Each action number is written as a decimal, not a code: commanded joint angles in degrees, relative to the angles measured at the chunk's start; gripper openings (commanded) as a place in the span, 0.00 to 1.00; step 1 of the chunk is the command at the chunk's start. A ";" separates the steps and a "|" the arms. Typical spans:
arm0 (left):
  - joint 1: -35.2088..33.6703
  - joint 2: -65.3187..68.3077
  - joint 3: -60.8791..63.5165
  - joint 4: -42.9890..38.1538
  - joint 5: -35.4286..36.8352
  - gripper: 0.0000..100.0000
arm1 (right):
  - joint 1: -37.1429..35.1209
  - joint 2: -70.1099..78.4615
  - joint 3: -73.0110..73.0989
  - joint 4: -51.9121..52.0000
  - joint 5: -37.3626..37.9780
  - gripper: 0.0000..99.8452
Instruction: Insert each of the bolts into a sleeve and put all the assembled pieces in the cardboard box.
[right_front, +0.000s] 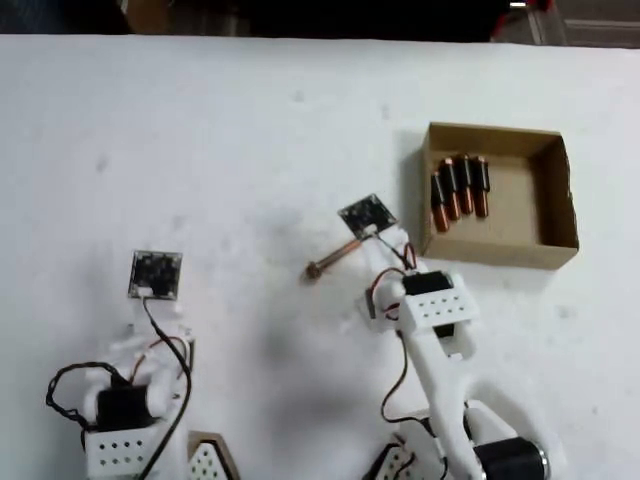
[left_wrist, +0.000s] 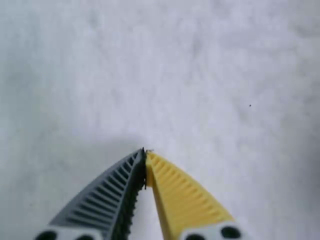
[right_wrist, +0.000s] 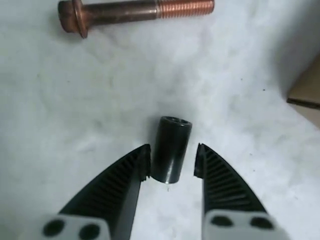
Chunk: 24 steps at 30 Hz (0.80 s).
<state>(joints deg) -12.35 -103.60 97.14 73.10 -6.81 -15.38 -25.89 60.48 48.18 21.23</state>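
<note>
1. Left gripper (left_wrist: 145, 156): fingertips pressed together, nothing held, low over white table (right_front: 200, 130).
2. Right gripper (right_wrist: 171, 162): fingers parted narrowly, one on each side of black sleeve (right_wrist: 171, 142); slim gap visible at one finger, not clamped.
3. Copper bolt (right_front: 334, 257): flat on table just beyond sleeve, not touching it.
4. Cardboard box (right_front: 500, 250): near right arm; four assembled pieces (right_front: 460, 188) side by side inside.

White table (right_front: 200, 140), dark room (right_front: 300, 15) behind

Black sleeve (right_wrist: 171, 149) within parted tool (right_wrist: 172, 161)
</note>
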 joint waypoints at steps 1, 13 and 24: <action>-0.66 -0.66 -0.18 0.62 -0.62 0.02 | -1.01 4.44 -2.81 0.40 0.53 0.13; -0.66 -0.66 -0.18 0.62 -0.62 0.02 | -0.57 13.41 -6.86 -2.07 0.53 0.13; -0.66 -0.66 -0.18 0.62 -0.62 0.02 | -0.57 13.32 -7.12 -5.14 0.97 0.13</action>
<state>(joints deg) -12.35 -103.60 97.14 73.10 -6.81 -15.65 -12.26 54.86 45.98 21.32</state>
